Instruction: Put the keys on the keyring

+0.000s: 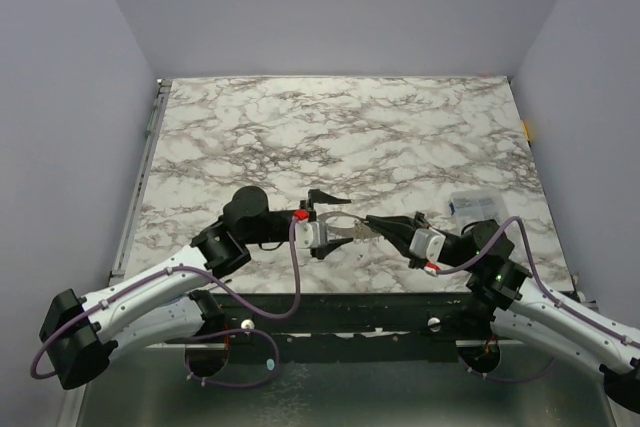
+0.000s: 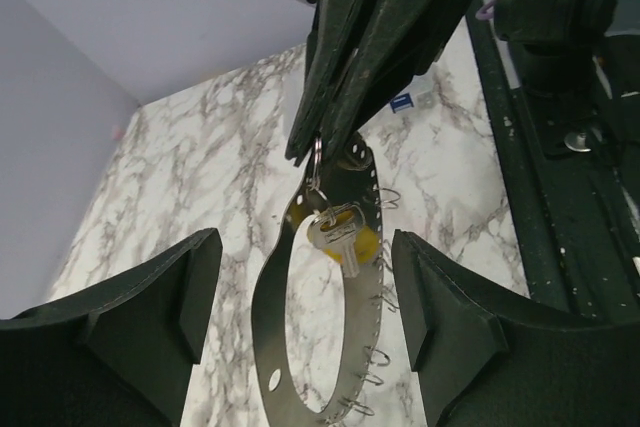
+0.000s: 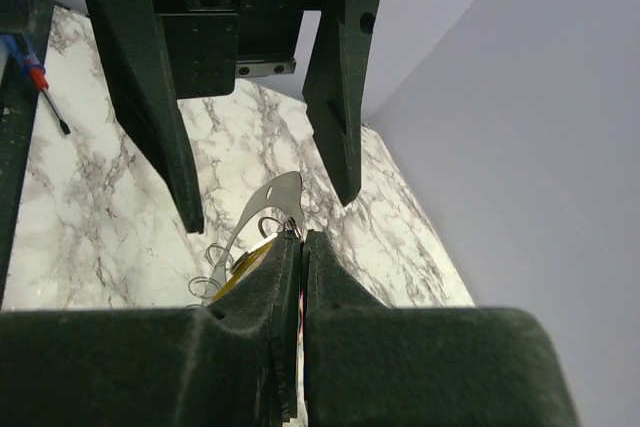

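**Desk:** Top view: where is the keyring (image 1: 350, 232)?
**Photographer:** Held above the marble table (image 1: 400, 127), between the left gripper (image 1: 335, 222) and the right gripper (image 1: 373, 223).
**Desk:** Left wrist view?
**Photographer:** The left fingers (image 2: 150, 317) stand spread wide on both sides of the hoop, touching nothing. The key (image 2: 345, 237) hangs inside it.
**Desk:** Right wrist view?
**Photographer:** The right jaws are pinched tight on the keyring's near end, with the yellow key head just beside them.

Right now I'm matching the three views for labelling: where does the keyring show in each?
Top external: keyring at centre, at the tip of the right gripper.
Left wrist: keyring runs from centre to the bottom edge.
Right wrist: keyring near centre, slightly left.
Shared landmark: that gripper, shut on its rim.
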Tool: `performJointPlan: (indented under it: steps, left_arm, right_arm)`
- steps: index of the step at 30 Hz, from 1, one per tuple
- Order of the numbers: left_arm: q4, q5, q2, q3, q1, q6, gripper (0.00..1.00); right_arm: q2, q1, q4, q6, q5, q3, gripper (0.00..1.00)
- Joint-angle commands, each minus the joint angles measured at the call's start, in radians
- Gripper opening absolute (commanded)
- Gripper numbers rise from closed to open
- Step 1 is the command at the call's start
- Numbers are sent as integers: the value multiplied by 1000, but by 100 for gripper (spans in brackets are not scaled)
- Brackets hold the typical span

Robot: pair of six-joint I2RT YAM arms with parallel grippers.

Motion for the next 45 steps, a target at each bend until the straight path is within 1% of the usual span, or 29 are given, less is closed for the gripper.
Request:
performJointPlan:
  steps: [1, 6, 10, 14, 17, 22, 24, 25, 27, 30, 34, 36, 39, 40, 41, 42, 43, 45]
  left_arm:
    - [66, 137, 48, 32, 4, -69, 74]
    - [126, 102, 103, 35, 3, -124, 67]
    - [181, 102, 128, 35, 3, -170, 60]
    - [207, 97, 153, 41, 4, -202, 51]
    - [216, 100, 170, 42, 4, -216, 47]
    - [217, 88, 192, 43, 3, -230, 35]
    - [216, 78, 195, 38, 4, -230, 35]
    - [217, 74, 196, 34, 4, -230, 37]
    - [216, 72, 193, 24, 3, -229, 47]
    - [213, 78, 190, 18, 3, -230, 52]
    - [171, 108, 198, 23, 2, -223, 53]
    - [139, 111, 207, 30, 2, -212, 50]
    - [109, 113, 219, 42, 3, -201, 41]
    - [104, 112, 222, 45, 3, -200, 35]
    - [99, 111, 224, 47, 3, -198, 26]
    - [98, 108, 226, 51, 4, -197, 15]
    - [98, 103, 226, 54, 3, -198, 0]
    - [97, 90, 222, 59, 3, -204, 0]
  right_arm:
    - [3, 5, -3, 5, -30, 40, 0]
    - [11, 5, 0, 14, -44, 40, 1]
    - [13, 5, -1, 15, -47, 38, 1]
    - [12, 5, -10, 13, -49, 38, 1]
    - [14, 5, -10, 14, -53, 38, 1]
    - [13, 5, -3, 15, -53, 39, 1]
    - [10, 5, -1, 15, -52, 38, 1]
    - [8, 5, -1, 13, -51, 38, 0]
    - [5, 5, 1, 13, -49, 38, 1]
    - [2, 5, 0, 13, -48, 36, 1]
    - [-3, 6, -1, 13, -47, 36, 0]
    - [-4, 5, -1, 12, -47, 36, 1]
    - [-7, 5, 2, 13, -47, 35, 1]
    - [-7, 5, 3, 14, -48, 35, 1]
    - [-7, 5, 5, 15, -48, 35, 1]
    - [-9, 5, 6, 15, -47, 35, 1]
    - [-9, 5, 5, 16, -48, 34, 1]
    - [-9, 5, 5, 18, -48, 32, 1]
